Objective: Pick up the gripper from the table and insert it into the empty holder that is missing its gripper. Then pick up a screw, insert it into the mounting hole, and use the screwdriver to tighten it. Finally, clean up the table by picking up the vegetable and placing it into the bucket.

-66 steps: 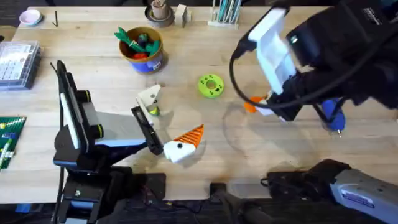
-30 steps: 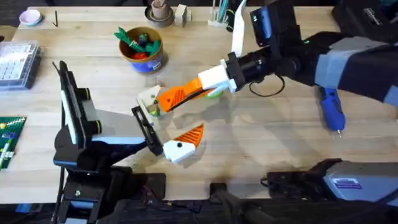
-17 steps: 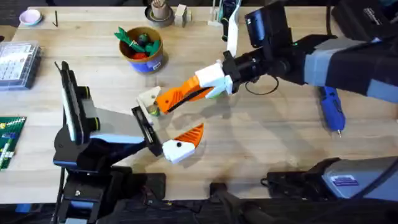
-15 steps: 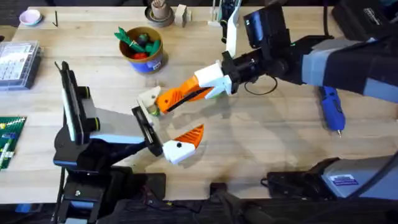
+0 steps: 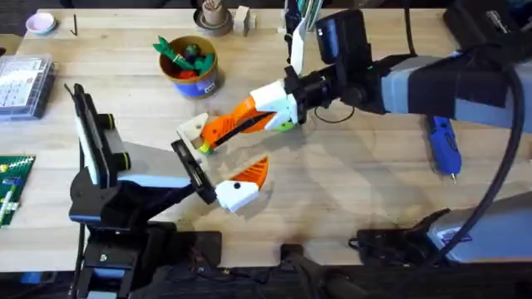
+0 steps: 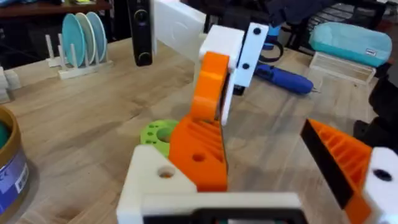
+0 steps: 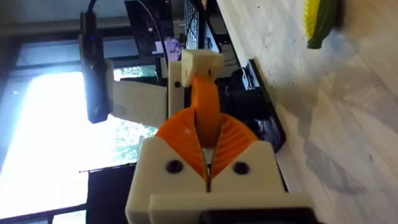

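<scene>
We see the right arm reach across the bench (image 5: 349,191) toward the left arm. The right gripper (image 5: 237,124) has its white and orange fingers (image 7: 180,146) pressed together, and they pinch the gripper (image 7: 204,99), the small orange wedge, between them. In the left wrist view the wedge sits right against the holder (image 6: 155,180), the white block with no orange tip, and the two touch. We cannot tell if the wedge is pushed all the way in. The holder is one side of the left gripper (image 5: 218,158). The other side is a white block with an orange tip (image 5: 243,184), and it is well apart from the holder, so the left fingers are spread wide with nothing held between them. The vegetable (image 7: 320,18), yellow with a green end, lies on the bench near the holder. A lime-green ring (image 6: 155,132) lies on the bench under the right gripper. The screwdriver (image 5: 443,149) is bright blue and lies flat on the right side of the bench, with the right arm passing over its back end. The bucket (image 5: 198,81) stands toward the back of the bench, on the left, with red and green toys (image 5: 184,56) inside it. A brown cup of sticks (image 5: 214,17) stands at the far edge behind the bucket.
</scene>
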You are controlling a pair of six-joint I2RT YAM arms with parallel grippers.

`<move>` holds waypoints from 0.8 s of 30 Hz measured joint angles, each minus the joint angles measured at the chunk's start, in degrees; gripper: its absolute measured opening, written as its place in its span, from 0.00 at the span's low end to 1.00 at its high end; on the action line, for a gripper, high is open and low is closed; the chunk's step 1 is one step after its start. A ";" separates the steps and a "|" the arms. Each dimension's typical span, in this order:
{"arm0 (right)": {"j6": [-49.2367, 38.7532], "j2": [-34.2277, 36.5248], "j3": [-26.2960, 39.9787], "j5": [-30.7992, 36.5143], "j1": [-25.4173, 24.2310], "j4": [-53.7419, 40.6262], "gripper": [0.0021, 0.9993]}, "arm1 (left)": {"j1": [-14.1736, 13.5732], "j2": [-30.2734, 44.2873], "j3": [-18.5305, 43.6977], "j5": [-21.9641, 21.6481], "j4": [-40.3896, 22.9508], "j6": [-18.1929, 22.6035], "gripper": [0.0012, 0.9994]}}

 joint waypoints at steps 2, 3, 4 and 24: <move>2.28 0.34 0.00 1.11 0.77 1.69 0.01 | 0.06 0.00 0.00 -0.16 0.02 -0.01 0.99; 3.26 0.56 0.00 1.70 1.13 2.62 0.01 | 0.09 0.00 0.00 -0.67 0.07 -0.07 0.99; 4.38 0.77 0.00 2.37 1.42 4.00 0.01 | 0.18 0.00 0.00 -1.19 0.14 -0.17 0.99; 10.18 1.48 -0.15 18.47 8.46 16.53 0.01 | 0.91 0.00 0.00 -5.38 0.46 -0.63 0.99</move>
